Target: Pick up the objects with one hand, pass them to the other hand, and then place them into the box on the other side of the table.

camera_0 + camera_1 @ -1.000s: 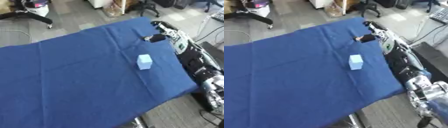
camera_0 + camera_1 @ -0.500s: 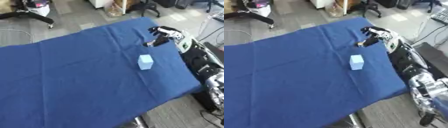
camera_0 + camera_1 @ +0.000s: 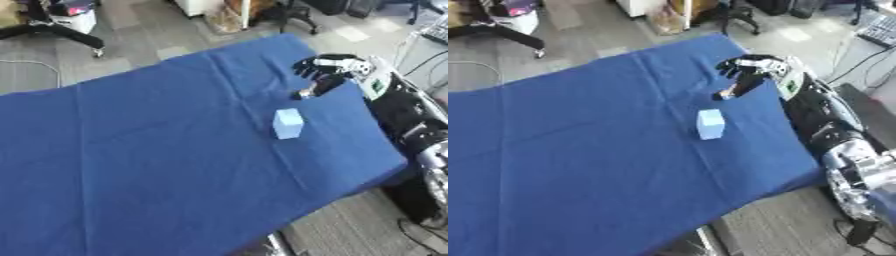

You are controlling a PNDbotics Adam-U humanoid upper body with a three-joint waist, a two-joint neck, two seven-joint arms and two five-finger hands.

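A small pale blue block (image 3: 288, 123) stands on the blue cloth-covered table (image 3: 157, 150), right of the middle. My right hand (image 3: 328, 67) hovers over the table's far right corner, a little beyond and to the right of the block and apart from it. Its fingers are spread and relaxed, pointing left and down, with nothing in them. The black right arm (image 3: 820, 120) runs along the table's right edge. My left hand shows in neither view.
Beyond the table's far edge the floor holds a black chair base (image 3: 52, 31), a white bin (image 3: 74, 17) and cardboard boxes (image 3: 229, 12). A grey cable (image 3: 35, 67) lies on the floor at the left.
My right hand has risen slightly over the far right corner and its fingers have spread. The block has stayed in place.
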